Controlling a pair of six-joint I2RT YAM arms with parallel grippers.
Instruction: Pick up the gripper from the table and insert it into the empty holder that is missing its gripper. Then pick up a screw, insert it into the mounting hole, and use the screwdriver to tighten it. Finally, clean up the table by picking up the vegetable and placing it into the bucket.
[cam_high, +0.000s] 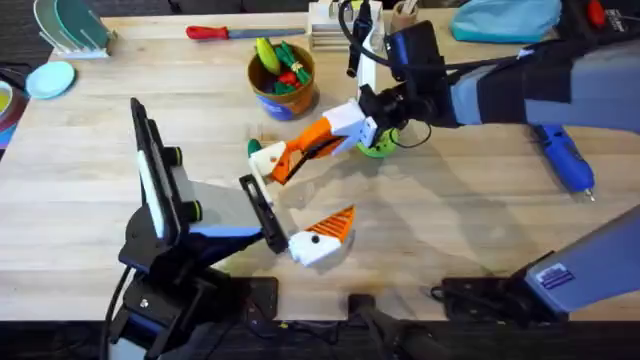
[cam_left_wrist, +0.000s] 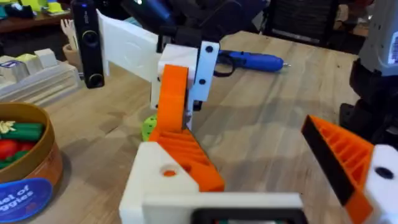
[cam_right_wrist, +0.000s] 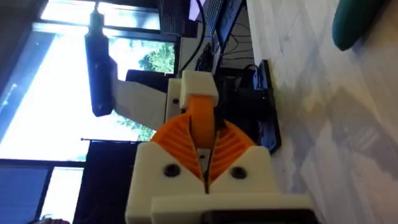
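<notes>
— Wooden table under both your arms; where does the right gripper sit?

— Between your left gripper's spread fingers, pinched tight on the orange gripper, which stands against the left arm's white holder.

— And the left fingers?

— Wide open, gripping nothing themselves; one orange pad stands well apart from the holder.

— The rest?

— Bucket lies beyond the right fingers, a green vegetable still outside. Blue screwdriver rests far off to the side.

Pale wooden table, bright window
</notes>
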